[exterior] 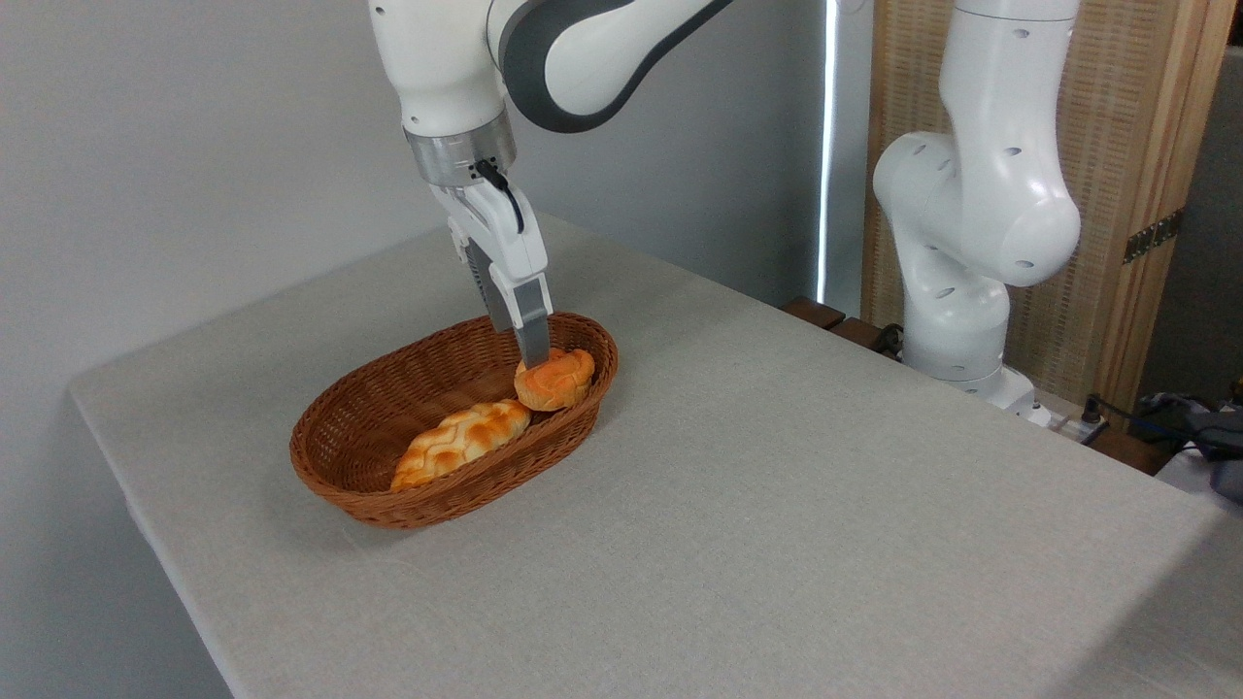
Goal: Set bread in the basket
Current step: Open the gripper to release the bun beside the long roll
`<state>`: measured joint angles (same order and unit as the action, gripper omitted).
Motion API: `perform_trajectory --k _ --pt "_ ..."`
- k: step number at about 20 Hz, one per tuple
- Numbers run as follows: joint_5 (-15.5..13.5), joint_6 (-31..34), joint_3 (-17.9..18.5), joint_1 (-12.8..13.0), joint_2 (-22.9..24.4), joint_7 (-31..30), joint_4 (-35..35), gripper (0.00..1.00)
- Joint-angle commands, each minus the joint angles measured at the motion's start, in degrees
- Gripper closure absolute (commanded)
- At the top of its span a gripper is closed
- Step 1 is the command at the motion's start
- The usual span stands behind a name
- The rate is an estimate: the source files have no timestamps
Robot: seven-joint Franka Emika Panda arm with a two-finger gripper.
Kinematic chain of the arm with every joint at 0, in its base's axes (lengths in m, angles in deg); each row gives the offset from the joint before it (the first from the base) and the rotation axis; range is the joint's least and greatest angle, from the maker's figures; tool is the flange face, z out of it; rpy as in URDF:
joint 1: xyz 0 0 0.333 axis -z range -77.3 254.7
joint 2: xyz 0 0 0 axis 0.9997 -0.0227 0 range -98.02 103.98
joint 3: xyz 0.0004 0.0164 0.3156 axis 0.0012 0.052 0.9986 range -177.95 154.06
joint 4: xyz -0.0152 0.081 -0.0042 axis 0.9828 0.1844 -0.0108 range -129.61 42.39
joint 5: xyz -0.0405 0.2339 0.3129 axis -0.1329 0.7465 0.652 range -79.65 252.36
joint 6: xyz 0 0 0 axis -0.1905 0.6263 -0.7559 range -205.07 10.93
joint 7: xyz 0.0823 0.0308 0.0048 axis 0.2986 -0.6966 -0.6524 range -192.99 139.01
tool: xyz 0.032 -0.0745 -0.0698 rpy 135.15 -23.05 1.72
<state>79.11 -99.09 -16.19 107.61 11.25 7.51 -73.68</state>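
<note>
My gripper is open just over the bun, at the basket's right end.

A table draped in a pale grey-beige cloth filled most of the room, its corner reaching toward a plain light grey wall. Behind it, a narrow bright strip of light ran vertically between the wall and a wooden-framed woven screen with a metal hinge. Dark cables and clutter lay at the right edge.
</note>
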Motion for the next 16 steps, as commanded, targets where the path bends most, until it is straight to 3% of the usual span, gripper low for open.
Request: perform_trajectory --k 1,3,6,9,13,16 --pt "-0.40 -0.58 0.38 -0.45 1.05 -0.22 2.02 0.00" --pt "-0.22 0.47 0.73 -1.41 0.88 -0.31 4.74 0.00" --pt "-0.14 2.57 0.73 -4.84 0.70 -0.22 8.87 0.00" --pt "0.04 7.83 0.73 -7.56 -1.58 -0.22 15.19 0.00" --pt "3.99 12.60 0.73 -9.67 -4.48 -0.13 21.88 0.00" --pt "4.26 15.66 0.73 -11.96 -7.20 0.04 27.06 0.00"
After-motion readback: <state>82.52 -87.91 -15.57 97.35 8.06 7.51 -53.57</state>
